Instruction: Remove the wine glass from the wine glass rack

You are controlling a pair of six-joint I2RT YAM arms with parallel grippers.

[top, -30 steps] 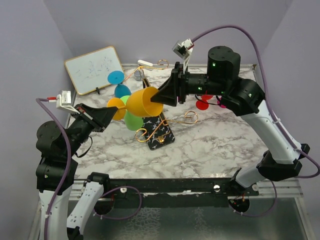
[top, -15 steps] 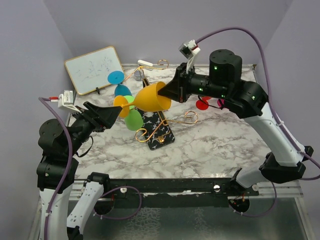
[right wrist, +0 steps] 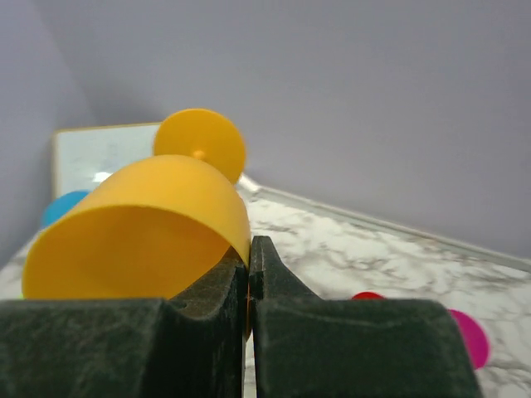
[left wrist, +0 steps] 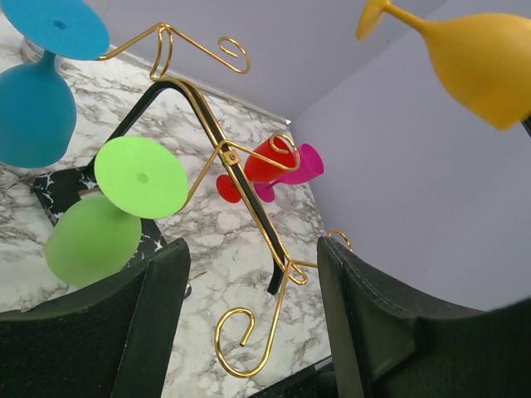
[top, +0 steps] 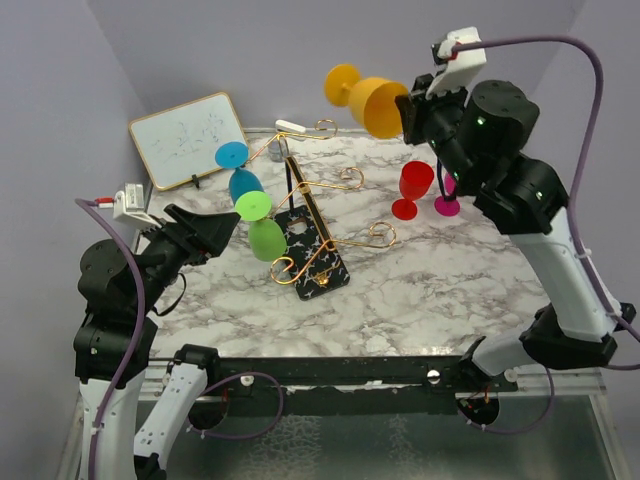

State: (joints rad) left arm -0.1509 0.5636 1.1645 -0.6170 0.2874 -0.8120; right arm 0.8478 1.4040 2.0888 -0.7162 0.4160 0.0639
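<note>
Matte orange glass (top: 372,98) lying sideways in the air at 1 o'clock, clear of the scrolled gold-wire rack (top: 318,270), rim pinched in the fully closed right hand (top: 407,113), left hand (top: 218,228) spread wide and empty at 9 o'clock, veined marble surface (top: 450,285).

In the left wrist view we lose the orange glass (left wrist: 485,58) past the right edge and the blue glass (left wrist: 29,108) past the left. We cannot read the whiteboard (top: 188,138) faint marks.

Five wine glasses (top: 378,105) (top: 243,183) (top: 266,238) (top: 415,182) (top: 447,205), one rack (top: 318,265)
</note>
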